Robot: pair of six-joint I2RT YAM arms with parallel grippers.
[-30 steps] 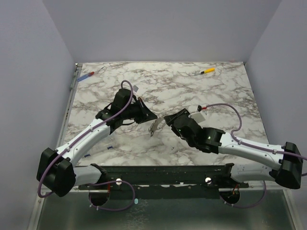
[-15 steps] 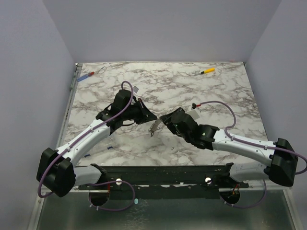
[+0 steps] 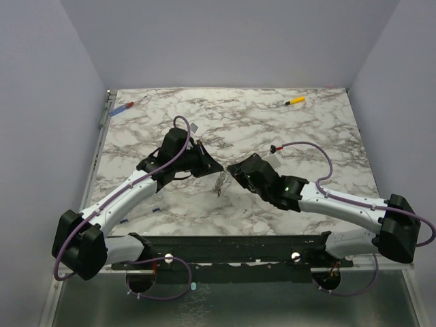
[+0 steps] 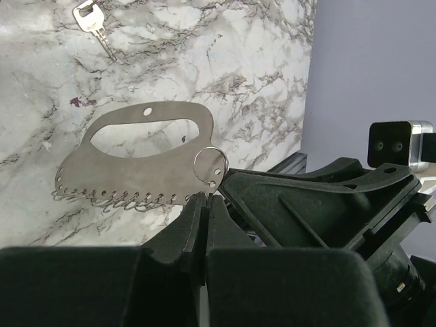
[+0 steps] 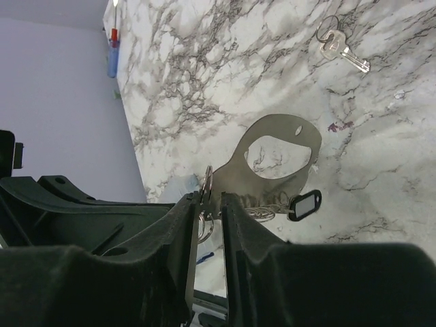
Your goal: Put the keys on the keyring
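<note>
A flat silver plate (image 4: 136, 160) (image 3: 220, 181) with a handle-shaped cut-out has a row of small rings along its holed edge. It hangs over the marble between both arms. My left gripper (image 4: 204, 199) is shut on the plate's lower edge. The round keyring (image 4: 210, 164) sits at the plate's corner, just above the left fingertips. In the right wrist view the keyring (image 5: 208, 182) stands edge-on between the narrowly parted fingers of my right gripper (image 5: 211, 197), against one pad. One silver key (image 5: 338, 48) with its own small ring lies flat on the table beyond the plate.
A black key tag (image 5: 304, 204) hangs from the plate's small rings. A blue-and-red tool (image 3: 122, 107) lies at the far left corner. A yellow-handled tool (image 3: 294, 101) lies at the far right. Grey walls close three sides.
My right arm has come left until its fingers straddle the keyring, and its jaws have narrowed. The left gripper kept its hold, and the plate now looks more edge-on from above.
</note>
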